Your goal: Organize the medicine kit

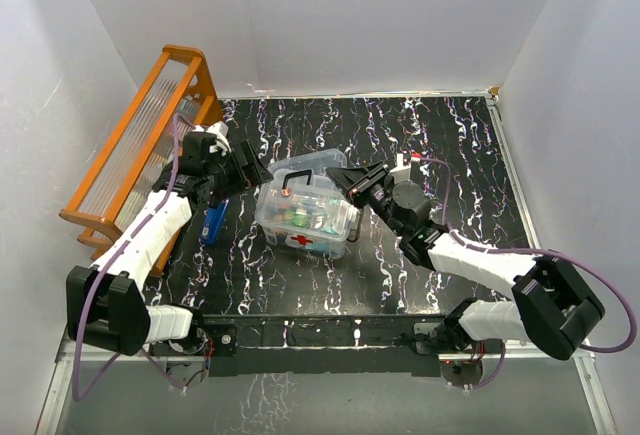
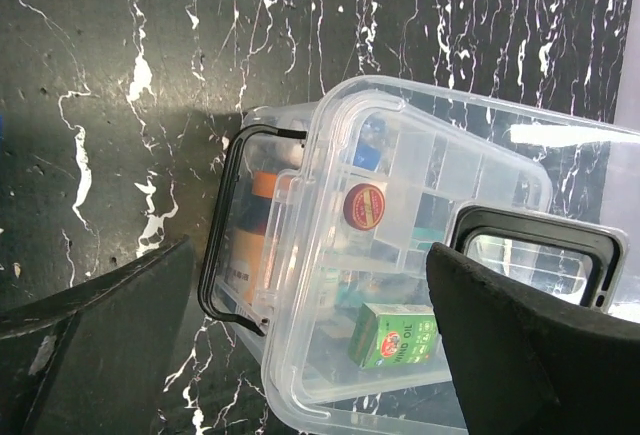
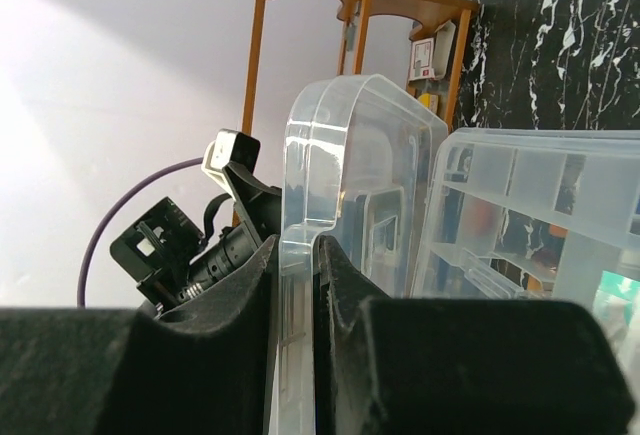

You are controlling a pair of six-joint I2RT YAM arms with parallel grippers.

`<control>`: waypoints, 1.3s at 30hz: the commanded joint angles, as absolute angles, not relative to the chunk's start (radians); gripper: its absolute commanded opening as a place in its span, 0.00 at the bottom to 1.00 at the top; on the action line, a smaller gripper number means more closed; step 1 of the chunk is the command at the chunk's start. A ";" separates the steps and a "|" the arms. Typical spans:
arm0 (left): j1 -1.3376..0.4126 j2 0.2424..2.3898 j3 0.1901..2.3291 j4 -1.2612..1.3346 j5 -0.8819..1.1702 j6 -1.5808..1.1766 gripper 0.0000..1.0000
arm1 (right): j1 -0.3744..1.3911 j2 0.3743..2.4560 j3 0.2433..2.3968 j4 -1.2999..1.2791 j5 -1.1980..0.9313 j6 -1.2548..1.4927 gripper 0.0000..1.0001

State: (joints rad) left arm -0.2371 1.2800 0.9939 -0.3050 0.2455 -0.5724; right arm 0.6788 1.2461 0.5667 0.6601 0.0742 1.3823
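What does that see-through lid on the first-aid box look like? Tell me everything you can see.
The lid is clear plastic, rectangular with rounded corners and a raised rim, with a dark handle set in it. It lies askew over the medicine kit, whose contents show through it. The right claw pinches its edge; the left claw stands open nearby.

Medicine kit (image 1: 305, 223) at centre of table (image 1: 450, 145), lid (image 1: 310, 168) tilted on top. Small boxes (image 2: 393, 333) inside kit. Rack (image 1: 140, 145) left of it, at table edge.
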 commanded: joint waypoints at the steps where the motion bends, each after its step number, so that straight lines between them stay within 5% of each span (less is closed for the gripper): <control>1: -0.226 1.290 0.979 -0.284 0.326 -0.574 0.96 | 0.680 1.203 0.538 0.750 0.126 1.397 0.10; 12: -0.201 1.358 0.966 -0.241 0.522 -0.612 0.86 | 0.680 1.145 0.449 0.718 0.112 1.417 0.15; 28: -0.196 1.463 1.022 -0.324 0.672 -0.550 0.70 | 0.681 1.044 0.474 0.341 0.217 1.365 0.58; 39: -0.196 1.460 1.098 -0.443 0.654 -0.475 0.71 | 0.680 0.966 0.584 -0.038 0.297 1.262 0.62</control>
State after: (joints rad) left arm -0.1936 1.4700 1.0416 -0.3664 0.6281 -0.5152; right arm 0.6807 0.9672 0.5102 0.0975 0.2558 1.3144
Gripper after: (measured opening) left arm 0.712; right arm 0.621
